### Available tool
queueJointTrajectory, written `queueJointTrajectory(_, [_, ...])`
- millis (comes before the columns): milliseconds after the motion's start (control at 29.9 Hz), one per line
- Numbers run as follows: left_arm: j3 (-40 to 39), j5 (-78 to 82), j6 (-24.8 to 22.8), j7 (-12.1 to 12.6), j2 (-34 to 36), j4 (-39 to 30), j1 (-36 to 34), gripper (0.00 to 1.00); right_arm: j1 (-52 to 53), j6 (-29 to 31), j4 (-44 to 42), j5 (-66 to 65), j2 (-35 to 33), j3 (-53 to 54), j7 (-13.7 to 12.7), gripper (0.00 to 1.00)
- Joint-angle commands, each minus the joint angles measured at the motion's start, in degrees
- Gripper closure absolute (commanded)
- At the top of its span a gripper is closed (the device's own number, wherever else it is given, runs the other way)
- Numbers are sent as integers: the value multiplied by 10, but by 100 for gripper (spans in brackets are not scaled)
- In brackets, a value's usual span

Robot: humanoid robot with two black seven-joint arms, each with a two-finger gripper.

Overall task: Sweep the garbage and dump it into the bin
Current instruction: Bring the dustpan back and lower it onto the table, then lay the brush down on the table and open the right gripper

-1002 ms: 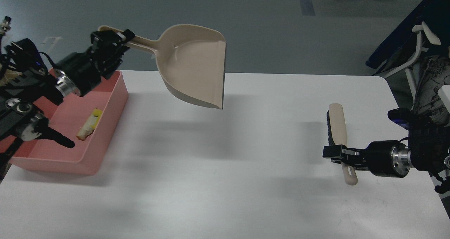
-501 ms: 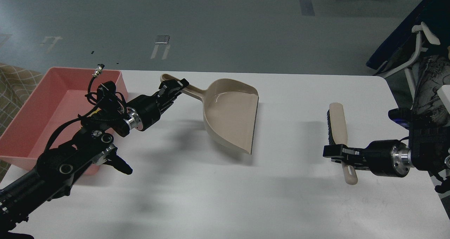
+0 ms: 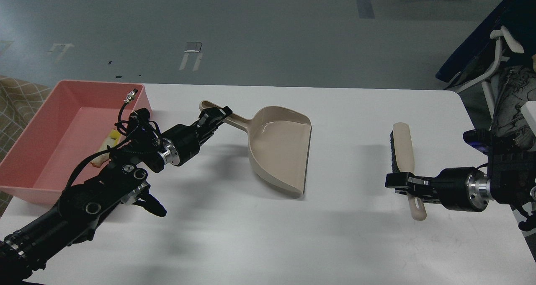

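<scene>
The pink bin (image 3: 54, 121) stands at the table's left edge. Inside it, partly hidden behind my left arm, lie the yellow spongy scrap (image 3: 111, 136) and the white bread-like slice (image 3: 98, 158). My left gripper (image 3: 214, 116) is shut on the handle of the beige dustpan (image 3: 280, 148), which rests low on the table at the centre, empty. My right gripper (image 3: 403, 180) is shut on the handle of the beige brush (image 3: 401, 148), whose head is held above the table at the right.
The white table (image 3: 268, 243) ends at the right near my right arm. A chair and dark objects (image 3: 502, 58) stand beyond the table's right corner. Grey floor lies behind the far edge.
My left arm has swung the dustpan from high beside the bin down and right to the table's centre. The garbage shows in the bin again. The right arm and brush have not moved.
</scene>
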Motion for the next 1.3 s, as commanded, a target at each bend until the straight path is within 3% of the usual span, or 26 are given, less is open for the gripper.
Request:
queueJointTrajectory(0, [0, 0, 0, 0, -1, 0, 1, 100, 0, 0, 0, 0, 1, -1, 0, 100])
queueJointTrajectory(33, [0, 0, 0, 0, -2, 0, 1, 93, -1, 0, 0, 0, 1, -1, 0, 100])
queueJointTrajectory(67, [0, 0, 0, 0, -2, 0, 1, 93, -1, 0, 0, 0, 1, -1, 0, 100])
queueJointTrajectory(100, [0, 0, 0, -2, -5, 0, 1, 82, -2, 0, 0, 0, 0, 1, 0, 100])
queueJointTrajectory(167, [0, -1, 0, -3, -6, 0, 1, 58, -2, 0, 0, 0, 1, 1, 0, 100])
queueJointTrajectory(234, [-1, -4, 1, -7, -7, 0, 1, 21, -2, 0, 0, 0, 1, 1, 0, 100])
queueJointTrajectory(535, [0, -8, -2, -11, -1, -1, 3, 3, -1, 0, 0, 0, 2, 2, 0, 100])
queueJointTrajectory(802, [-1, -8, -38, -15, 19, -10, 23, 2, -4, 0, -3, -1, 4, 3, 5, 100])
queueJointTrajectory(1270, [-2, -3, -51, -30, 22, -16, 71, 2, -14, -2, -9, -2, 14, 8, 18, 100])
